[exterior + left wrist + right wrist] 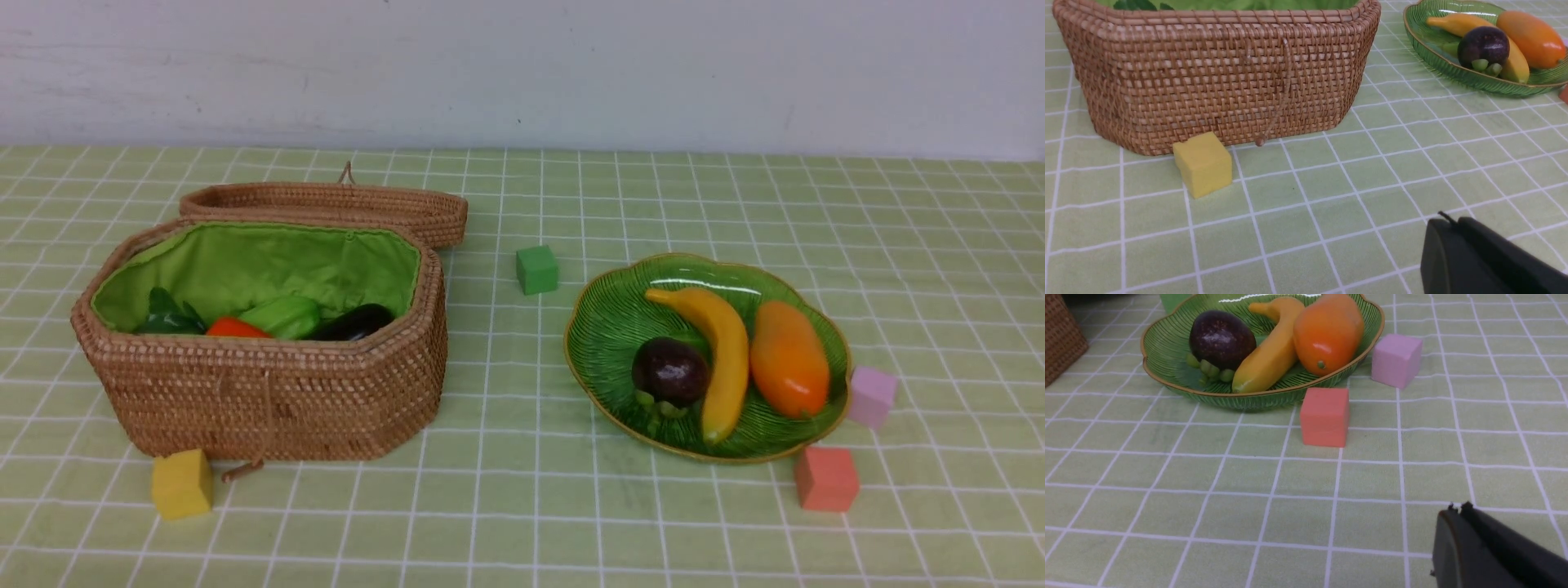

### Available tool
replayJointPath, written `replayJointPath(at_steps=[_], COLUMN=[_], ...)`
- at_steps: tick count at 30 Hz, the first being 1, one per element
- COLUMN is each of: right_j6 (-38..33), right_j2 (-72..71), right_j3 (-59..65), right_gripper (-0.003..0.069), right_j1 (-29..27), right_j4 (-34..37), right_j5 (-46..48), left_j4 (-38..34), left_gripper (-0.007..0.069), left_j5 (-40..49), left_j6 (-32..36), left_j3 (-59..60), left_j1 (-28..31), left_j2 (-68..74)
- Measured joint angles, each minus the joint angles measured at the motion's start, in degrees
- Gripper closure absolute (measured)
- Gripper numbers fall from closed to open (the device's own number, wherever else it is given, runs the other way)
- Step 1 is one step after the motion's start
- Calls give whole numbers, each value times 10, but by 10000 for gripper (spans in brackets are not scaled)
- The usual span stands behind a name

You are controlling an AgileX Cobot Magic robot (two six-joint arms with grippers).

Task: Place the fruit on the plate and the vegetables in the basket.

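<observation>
Both grippers read closed on my screens, fingers pressed together and nothing between them: left gripper [1447, 222] low over bare tablecloth [1306, 228], right gripper [1455, 510] the same on its side, neither touching any object. Neither arm shows up in my front view.

Nearest to me on the left, a yellow cube [181, 483] sits right at the foot of the basket [269, 392], just about touching the wicker. On the right, a red cube [825, 478] sits just off the plate's near edge, and a pink cube [872, 396] stands against its right rim.

Moving back, the plate [608, 327] carries all three fruits: dark purple fruit [670, 370] on the left, banana [718, 351] down the middle touching it, mango [788, 358] on the right.

Inside the basket I see the carrot [235, 328], its leaves to the left, then the green gourd [282, 315] and the eggplant [357, 322], all lying against the green lining. Its lid [326, 204] lies open behind. A green cube [536, 269] sits farther back, between basket and plate.
</observation>
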Motion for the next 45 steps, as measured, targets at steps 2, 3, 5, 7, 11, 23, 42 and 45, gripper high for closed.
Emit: replayJointPath(at_steps=[2, 3, 5, 7, 11, 23, 42, 45], right_j6=[0, 0, 0, 0, 0, 0, 0, 0], right_j2=[0, 0, 0, 0, 0, 0, 0, 0], right_j3=[0, 0, 0, 0, 0, 0, 0, 0], right_gripper=[666, 666, 666, 666, 663, 658, 641, 636], right_j1=[0, 0, 0, 0, 0, 0, 0, 0], right_j4=[0, 0, 0, 0, 0, 1, 1, 1], right_j5=[0, 0, 0, 0, 0, -1, -1, -1], left_j4=[0, 0, 0, 0, -13, -83, -99, -99], left_gripper=[618, 617, 616, 617, 638, 638, 638, 638], left_j5=[0, 0, 0, -6, -75, -132, -105, -105], left_j6=[0, 0, 0, 0, 1, 8, 3, 3], left_j3=[0, 0, 0, 3, 5, 109, 114, 114], left_j1=[0, 0, 0, 2, 76, 260, 260, 260], left_j2=[0, 0, 0, 0, 0, 0, 0, 0])
